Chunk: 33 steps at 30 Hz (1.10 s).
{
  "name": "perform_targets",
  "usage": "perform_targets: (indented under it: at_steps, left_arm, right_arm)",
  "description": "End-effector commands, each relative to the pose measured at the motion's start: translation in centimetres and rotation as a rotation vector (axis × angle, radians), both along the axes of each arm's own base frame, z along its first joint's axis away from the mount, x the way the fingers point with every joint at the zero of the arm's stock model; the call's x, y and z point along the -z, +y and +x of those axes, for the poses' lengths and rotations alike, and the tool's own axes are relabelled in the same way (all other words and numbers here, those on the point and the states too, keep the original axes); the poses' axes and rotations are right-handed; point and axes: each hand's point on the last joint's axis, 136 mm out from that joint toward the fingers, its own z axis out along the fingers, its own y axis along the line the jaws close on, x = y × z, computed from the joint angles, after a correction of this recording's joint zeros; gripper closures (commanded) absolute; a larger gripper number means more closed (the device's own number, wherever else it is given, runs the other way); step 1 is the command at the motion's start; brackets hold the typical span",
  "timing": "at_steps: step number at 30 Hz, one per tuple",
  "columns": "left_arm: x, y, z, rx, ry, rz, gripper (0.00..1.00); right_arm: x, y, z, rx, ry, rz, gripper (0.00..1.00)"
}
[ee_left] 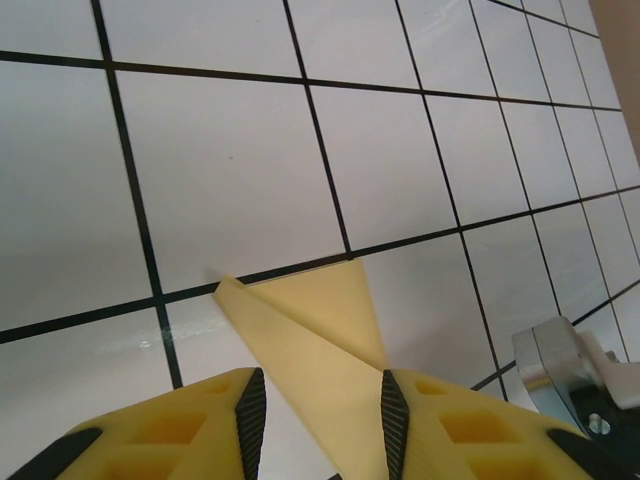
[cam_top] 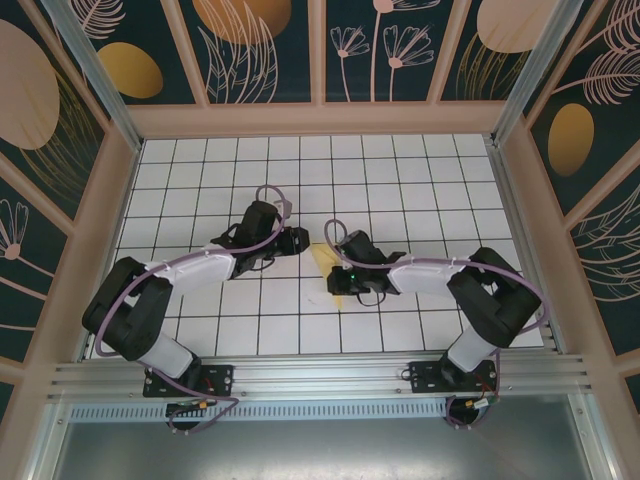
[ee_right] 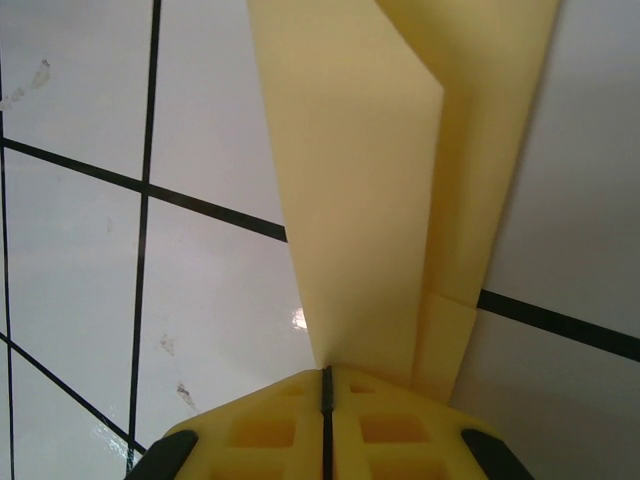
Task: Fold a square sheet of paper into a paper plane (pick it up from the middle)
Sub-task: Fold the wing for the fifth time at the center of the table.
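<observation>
Currently, the left fingers [ee_left: 205, 425] stand apart, above and just left of one end of the folded sheet of paper [ee_left: 320, 330], which sits at mid-worktop [cam_top: 400, 180] between the two arms. The right fingers [ee_right: 270, 430] are pressed together, clamping the sheet's edge.

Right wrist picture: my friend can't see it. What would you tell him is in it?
A folded yellow paper stretches up the picture from two yellow fingers at the bottom, which are shut together and seem to pinch its lower end. Under it is a white table with black grid lines.
</observation>
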Motion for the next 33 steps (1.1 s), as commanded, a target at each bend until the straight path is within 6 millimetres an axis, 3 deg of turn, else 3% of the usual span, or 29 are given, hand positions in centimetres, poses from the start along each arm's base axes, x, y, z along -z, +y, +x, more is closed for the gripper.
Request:
perform_targets:
  at_steps: [1, 13, 19, 26, 33]
  left_arm:
    - [0.1, -1.1, -0.1, 0.046, 0.013, -0.053, 0.62]
    - [2.7, -4.1, -0.1, 0.150, 0.098, -0.114, 0.69]
    - [2.5, -5.3, 0.3, 0.176, 0.110, -0.167, 0.67]
    - [4.9, -5.3, 0.7, 0.164, 0.138, -0.136, 0.66]
    - [8.5, -3.4, 1.9, 0.070, 0.150, 0.007, 0.68]
  right_arm:
    - [-0.9, 0.0, 0.2, 0.021, -0.006, 0.068, 0.90]
    - [1.2, -1.5, -0.9, 0.036, 0.048, 0.024, 0.93]
    - [1.4, -1.7, -0.9, 0.038, 0.050, 0.007, 0.93]
    - [1.7, -1.8, -1.1, 0.035, 0.058, 0.003, 0.94]
    - [1.8, -2.1, -1.4, 0.032, 0.071, -0.014, 0.96]
